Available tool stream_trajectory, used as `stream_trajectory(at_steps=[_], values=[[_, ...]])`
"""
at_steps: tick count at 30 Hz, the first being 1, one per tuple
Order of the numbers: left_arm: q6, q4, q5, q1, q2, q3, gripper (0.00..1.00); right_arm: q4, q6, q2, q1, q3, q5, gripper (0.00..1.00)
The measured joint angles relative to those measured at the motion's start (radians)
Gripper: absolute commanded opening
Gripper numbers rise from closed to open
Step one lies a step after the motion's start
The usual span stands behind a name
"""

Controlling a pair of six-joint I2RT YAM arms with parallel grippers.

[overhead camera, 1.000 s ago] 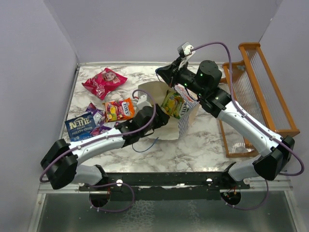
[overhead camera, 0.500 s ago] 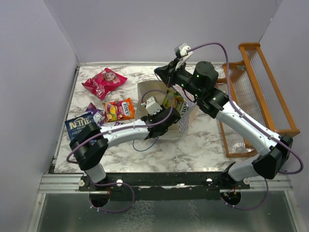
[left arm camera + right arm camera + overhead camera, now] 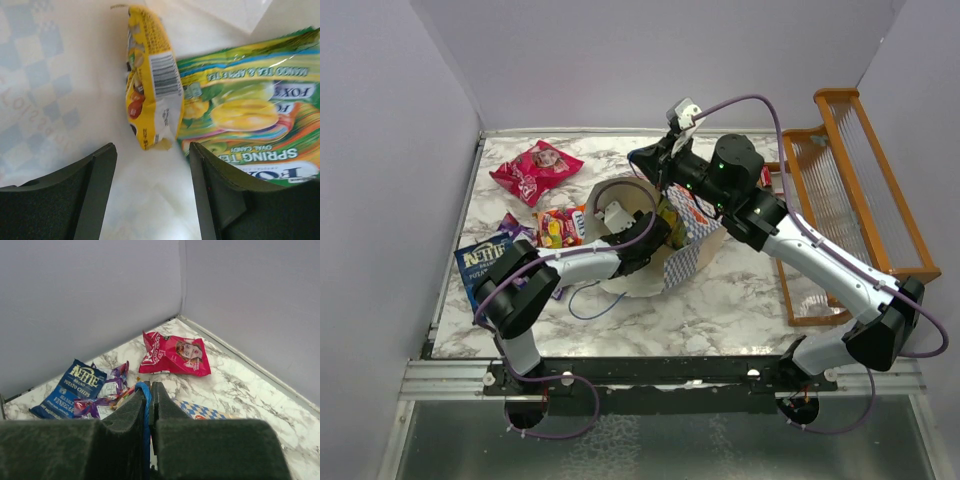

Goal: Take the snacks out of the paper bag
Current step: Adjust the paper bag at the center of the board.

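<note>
The paper bag (image 3: 640,275) lies tipped on the table, its checkered side (image 3: 685,262) facing up. My right gripper (image 3: 640,160) is shut on its thin blue cord handle (image 3: 146,397) and holds it up. My left gripper (image 3: 652,236) reaches into the bag's mouth. It is open (image 3: 152,150) and empty. Just beyond its fingertips, on the bag's inner paper, lie a yellow candy pack (image 3: 150,80) and a green packet (image 3: 245,107). On the table to the left lie the pink-red bag (image 3: 535,170), an orange pack (image 3: 565,226), purple packs (image 3: 520,238) and the dark blue chips bag (image 3: 478,262).
An orange wooden rack (image 3: 850,200) stands along the right side of the table. A loose blue cord (image 3: 582,300) trails on the marble in front of the bag. Grey walls close in the back and left.
My left gripper has pushed further into the bag's mouth. My right gripper has pulled the handle slightly to the left, and the bag has tipped and shifted left.
</note>
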Motion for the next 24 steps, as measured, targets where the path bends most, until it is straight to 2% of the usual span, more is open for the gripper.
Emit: stream_trajectory(at_steps=[10, 16, 18, 22, 24], values=[[0.057, 0.067, 0.010, 0.028, 0.006, 0.041, 0.61, -0.001, -0.019, 0.000, 0.007, -0.005, 0.000, 0.02], [0.051, 0.069, 0.015, 0.055, 0.107, 0.097, 0.57, -0.002, -0.019, -0.005, 0.007, -0.011, 0.000, 0.02], [0.056, 0.069, 0.014, 0.065, 0.137, 0.104, 0.50, -0.002, -0.019, -0.013, 0.008, -0.019, 0.000, 0.02], [0.074, 0.071, 0.005, 0.076, 0.153, 0.117, 0.29, -0.008, -0.022, -0.034, 0.008, -0.029, 0.000, 0.02], [0.074, 0.069, 0.004, 0.078, 0.153, 0.124, 0.24, -0.014, -0.027, -0.039, 0.008, -0.029, 0.000, 0.02]])
